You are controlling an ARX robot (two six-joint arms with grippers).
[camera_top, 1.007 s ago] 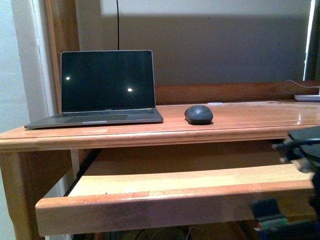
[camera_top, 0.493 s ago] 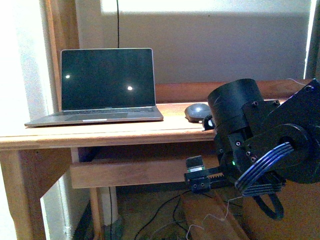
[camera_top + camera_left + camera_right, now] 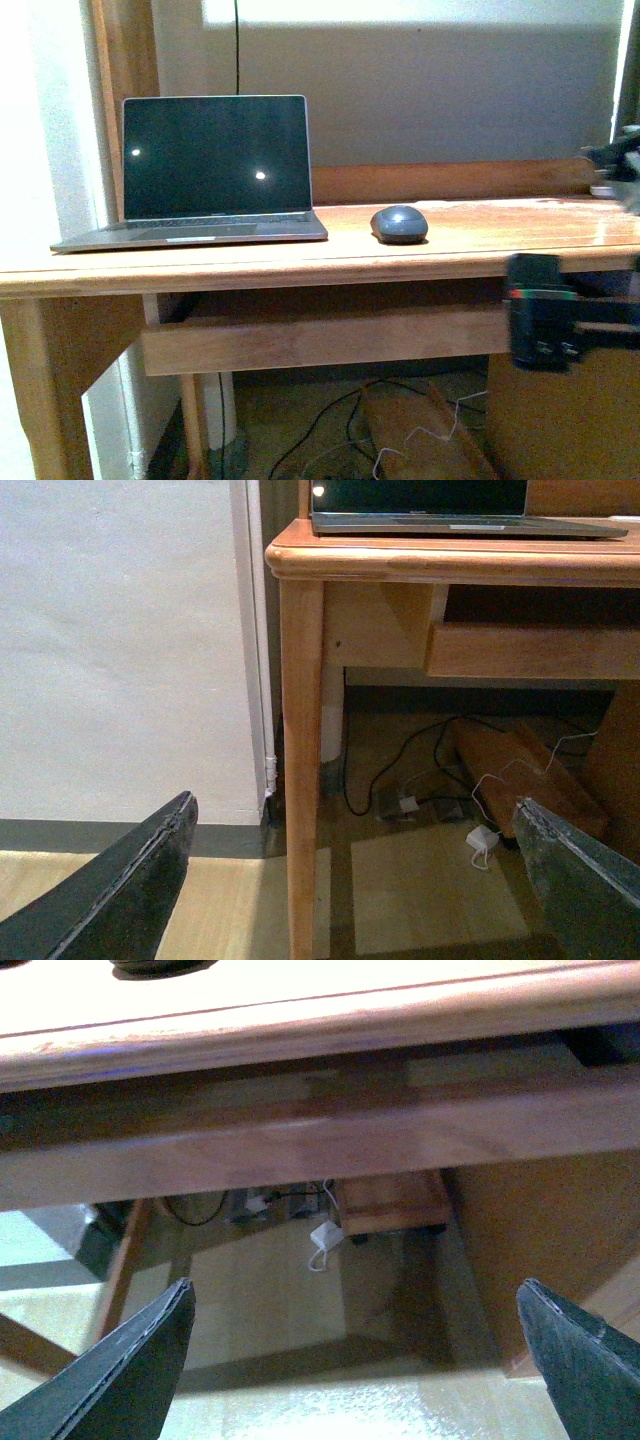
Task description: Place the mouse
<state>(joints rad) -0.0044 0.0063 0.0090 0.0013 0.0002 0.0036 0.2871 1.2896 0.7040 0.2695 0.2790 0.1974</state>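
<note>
Mouse (image 3: 399, 223) sits flat on the wooden tabletop (image 3: 480, 240), just beside the open laptop (image 3: 205, 180), long axis running side to side in the front view; which end is its front can't be told. Right tool (image 3: 355, 1360) hangs below the tabletop edge, spread wide, nothing between its fingers (image 3: 130, 1365); the mouse is above and ahead of it. Left tool (image 3: 360, 880) also gapes wide and empty, low by the desk leg (image 3: 303, 770), mouse far off.

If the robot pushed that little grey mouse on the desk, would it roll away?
Probably not: the mouse sits flat on the desk, so it would likely slide. Its smooth, rounded shell looks hard and may be slippery to pinch.
</note>
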